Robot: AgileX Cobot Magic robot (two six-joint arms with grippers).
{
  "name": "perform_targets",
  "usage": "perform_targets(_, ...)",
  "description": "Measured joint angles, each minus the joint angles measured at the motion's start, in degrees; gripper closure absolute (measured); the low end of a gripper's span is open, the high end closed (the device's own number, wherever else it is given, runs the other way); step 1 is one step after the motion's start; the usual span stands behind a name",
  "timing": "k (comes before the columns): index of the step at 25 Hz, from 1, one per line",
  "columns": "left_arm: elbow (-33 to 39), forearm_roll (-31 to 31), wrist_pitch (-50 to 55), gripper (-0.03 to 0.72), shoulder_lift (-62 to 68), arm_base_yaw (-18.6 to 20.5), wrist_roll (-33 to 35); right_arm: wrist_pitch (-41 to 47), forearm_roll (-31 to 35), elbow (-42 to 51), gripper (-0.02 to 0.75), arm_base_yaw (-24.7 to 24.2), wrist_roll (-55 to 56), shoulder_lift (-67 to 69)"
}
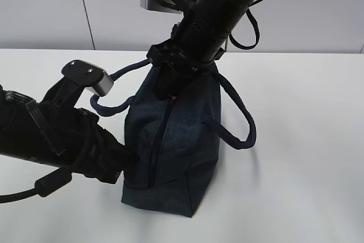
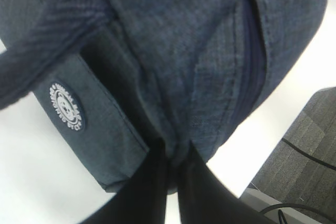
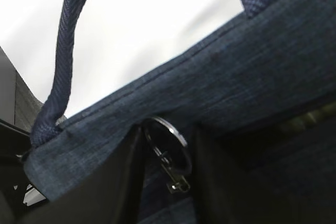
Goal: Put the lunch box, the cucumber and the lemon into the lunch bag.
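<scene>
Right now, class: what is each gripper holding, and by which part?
Left gripper: a pinch of lunch bag fabric low on its side. Right gripper: fingers either side of the zipper's ring pull; whether it grips the ring is unclear.

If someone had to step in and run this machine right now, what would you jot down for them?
Left tool: shut on a pinch of bag fabric low on the side, steadying it.
Right tool: at the top end of the bag, fingers either side of the zipper ring; whether it grips the ring is unclear.
Bag stands upright on the table, zipper looking closed down the side.
Lunch box, cucumber and lemon are nowhere in view, presumably inside.
Left: confirm the zipper is fully shut, then release both tools.
</scene>
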Motion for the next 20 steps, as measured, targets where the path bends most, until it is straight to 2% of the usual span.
perform_targets(11,0.0,0.0,0.0,0.694,0.0,0.0,0.0,0.1,-1.8,-2.3,0.738,0.0,0.0,0.0)
perform_targets(20,0.0,-0.3,-0.3,0.694,0.0,0.0,0.0,1.6,-8.1,-8.0,0.738,0.3,2.2,0.0)
